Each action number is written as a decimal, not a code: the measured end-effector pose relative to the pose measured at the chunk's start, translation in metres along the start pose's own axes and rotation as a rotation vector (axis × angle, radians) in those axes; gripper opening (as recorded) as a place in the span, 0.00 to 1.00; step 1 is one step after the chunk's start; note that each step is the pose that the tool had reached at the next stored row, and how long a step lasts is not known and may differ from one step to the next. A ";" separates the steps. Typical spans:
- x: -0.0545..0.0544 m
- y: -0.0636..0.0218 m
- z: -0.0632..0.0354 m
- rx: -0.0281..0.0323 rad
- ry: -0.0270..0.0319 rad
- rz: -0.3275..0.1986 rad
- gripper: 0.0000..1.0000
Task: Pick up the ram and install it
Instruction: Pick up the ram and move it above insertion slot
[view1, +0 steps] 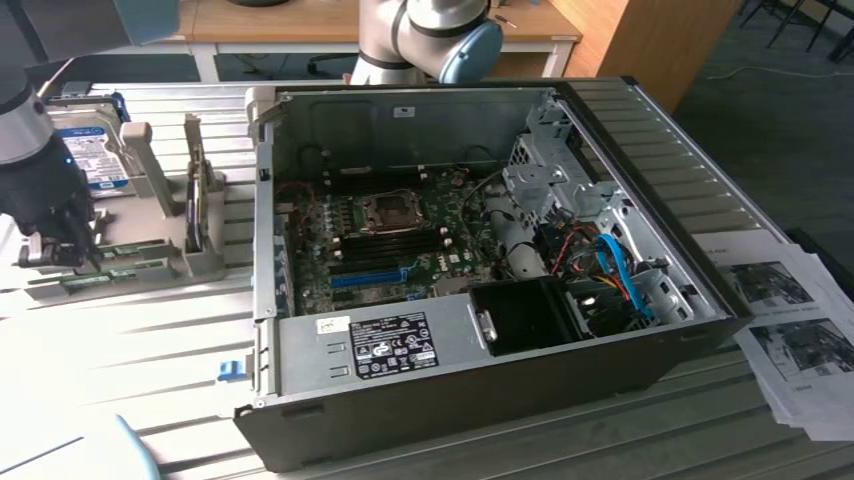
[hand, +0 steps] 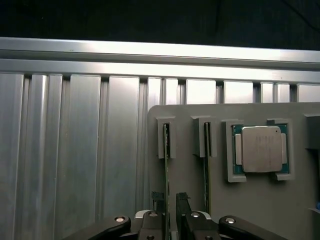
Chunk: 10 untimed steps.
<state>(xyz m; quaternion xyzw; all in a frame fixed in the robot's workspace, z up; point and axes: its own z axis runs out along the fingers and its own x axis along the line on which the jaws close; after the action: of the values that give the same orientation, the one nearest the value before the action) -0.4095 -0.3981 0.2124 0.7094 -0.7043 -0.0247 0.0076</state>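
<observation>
Black two-fingered gripper (hand: 169, 220) poised directly above a thin green ram stick (hand: 166, 165), which stands on edge in a grey plastic holder (hand: 250, 200).

The jaws are open, one finger on each flat side of the stick, not clamped on it. The stick's long axis runs level along its slot and passes between the fingers, narrow edge facing up. A second identical ram stick (hand: 206, 160) stands parallel just beside it. The open black computer case (view1: 467, 420) sits well apart, toward the exterior view's right.
</observation>
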 end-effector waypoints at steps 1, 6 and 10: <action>0.000 -0.0019 0.0000 0.0001 0.0000 0.000 0.23; 0.000 -0.0099 -0.0004 0.0001 0.0000 0.000 0.23; 0.000 -0.0156 -0.0007 0.0001 0.0000 0.000 0.23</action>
<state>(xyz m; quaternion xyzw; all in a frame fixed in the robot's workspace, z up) -0.3939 -0.3981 0.2124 0.7094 -0.7043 -0.0247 0.0076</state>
